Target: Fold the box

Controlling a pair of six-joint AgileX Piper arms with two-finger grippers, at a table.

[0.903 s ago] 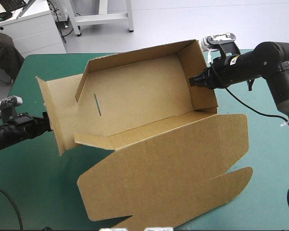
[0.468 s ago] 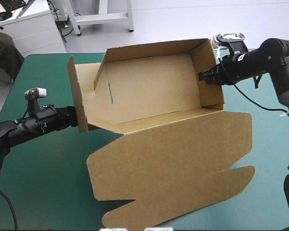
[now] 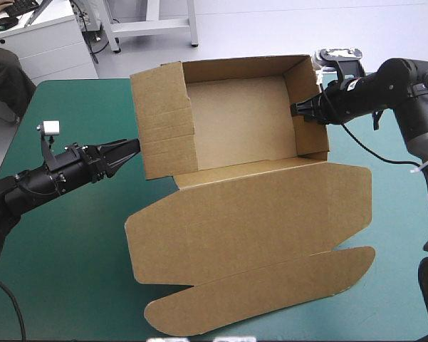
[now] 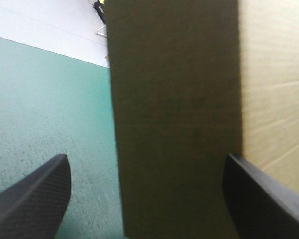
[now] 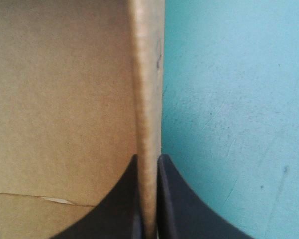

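Currently the box [image 3: 235, 128] lies toward the far side of the table [image 3: 57, 249], its lid [image 3: 256, 221] flat on the near side. The right gripper [image 3: 296, 112] pinches the right wall [image 3: 310, 107]. The left gripper [image 3: 128, 147], fingers apart, meets the raised left wall [image 3: 164, 121]. An uneven push could let that wall spring back, or twist the box out of the right-hand pinch.

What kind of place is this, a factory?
Probably a robotics lab or test bench: at a table with a teal-green cover, the right gripper is shut on a wall of the brown box, and the left gripper stands open at its other end.
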